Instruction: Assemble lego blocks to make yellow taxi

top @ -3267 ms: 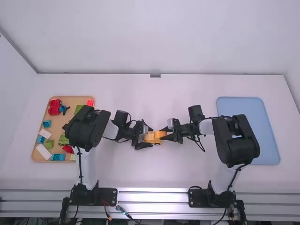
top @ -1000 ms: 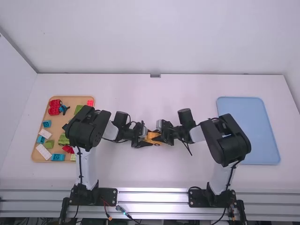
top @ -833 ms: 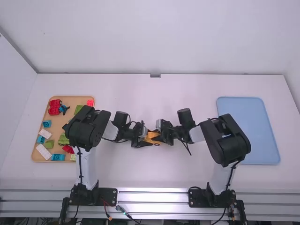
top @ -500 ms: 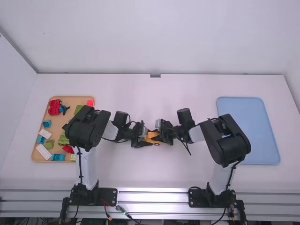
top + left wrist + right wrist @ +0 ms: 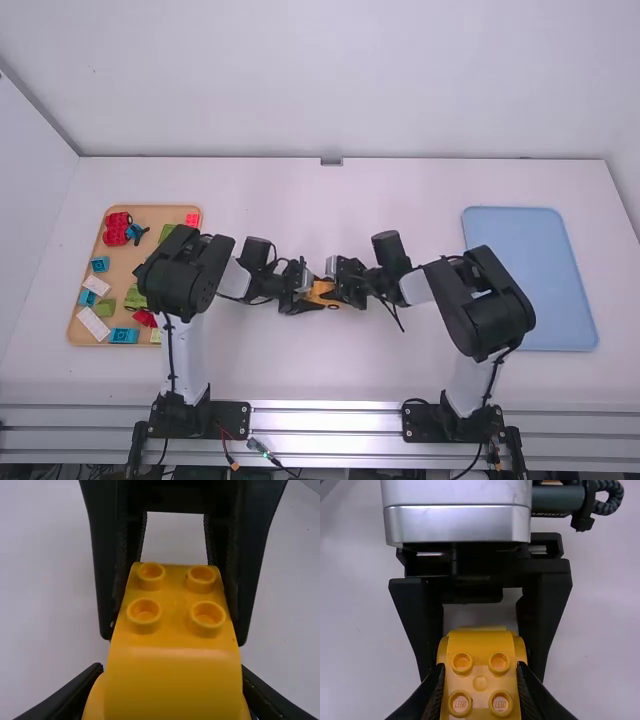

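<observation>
Yellow taxi point(image 5: 320, 291) is mid-table, between the two grippers. Body is a warm orange-yellow, smooth and glossy. Left wrist view: flat deck with four round hollow-topped studs, two by two, running into a smooth rounded hump with a bright band of reflected light across its edge. Right wrist view: four more studs in a square, a small round mark in the middle of them, raised lettering on two studs, and a curved section behind that bulges out on both sides. A strip of paler yellow peeks over that curve. High view: small dark ring on the taxi's near side, rest of the body partly covered by gripper parts. Left gripper point(image 5: 308, 292): clamped on the taxi from the left, black fingers point(image 5: 75, 695) against both flanks. Right gripper point(image 5: 345, 284): clamped on it from the right, ribbed pads point(image 5: 434, 692) on both sides of the studded section. Both have hold of the same piece, tips pointing at each other. Table point(image 5: 330, 370) is white. Tan tray point(image 5: 120, 268) on the left carries loose parts: red piece point(image 5: 117, 227) at the far left, blue brick point(image 5: 125, 336) by the near edge, white and green ones between. Pale blue tray point(image 5: 530, 285) on the right.
</observation>
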### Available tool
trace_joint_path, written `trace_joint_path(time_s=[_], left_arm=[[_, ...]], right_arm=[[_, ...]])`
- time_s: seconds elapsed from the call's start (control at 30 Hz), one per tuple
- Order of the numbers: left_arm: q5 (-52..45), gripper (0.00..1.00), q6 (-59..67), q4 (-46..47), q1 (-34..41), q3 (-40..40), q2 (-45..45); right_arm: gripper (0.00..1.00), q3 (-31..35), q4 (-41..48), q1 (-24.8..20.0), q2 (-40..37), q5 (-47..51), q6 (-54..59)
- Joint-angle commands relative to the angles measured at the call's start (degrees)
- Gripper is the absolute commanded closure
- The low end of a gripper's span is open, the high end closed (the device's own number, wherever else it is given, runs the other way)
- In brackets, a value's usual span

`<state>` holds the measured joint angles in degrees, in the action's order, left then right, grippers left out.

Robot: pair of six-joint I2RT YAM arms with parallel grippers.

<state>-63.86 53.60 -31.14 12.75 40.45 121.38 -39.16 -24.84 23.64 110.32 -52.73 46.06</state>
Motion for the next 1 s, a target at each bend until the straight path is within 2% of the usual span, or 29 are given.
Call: trace_joint_path(time_s=[0.0, 0.37, 0.6, 0.77, 0.97], left_arm=[[3.3, 0.56, -1.6, 0.8, 1.2, 0.1, 0.8], [3.3, 0.56, -1.7, 0.7, 1.3, 0.1, 0.8], [3.3, 0.57, -1.7, 0.7, 1.2, 0.1, 0.8], [3.3, 0.6, -1.7, 0.7, 1.2, 0.1, 0.8], [3.3, 0.62, -1.7, 0.7, 1.0, 0.1, 0.8]], right_arm=[[1.0, 1.0, 2.6, 2.8, 2.6, 5.0, 0.8], [1.0, 0.9, 3.7, 3.1, 2.6, 10.4, 0.9], [1.0, 0.9, 3.9, 2.9, 2.6, 10.6, 0.4], [0.88, 0.9, 2.7, 3.0, 2.6, 10.5, -0.8], [0.79, 0.9, 1.3, 3.0, 2.5, 10.3, -2.8]])
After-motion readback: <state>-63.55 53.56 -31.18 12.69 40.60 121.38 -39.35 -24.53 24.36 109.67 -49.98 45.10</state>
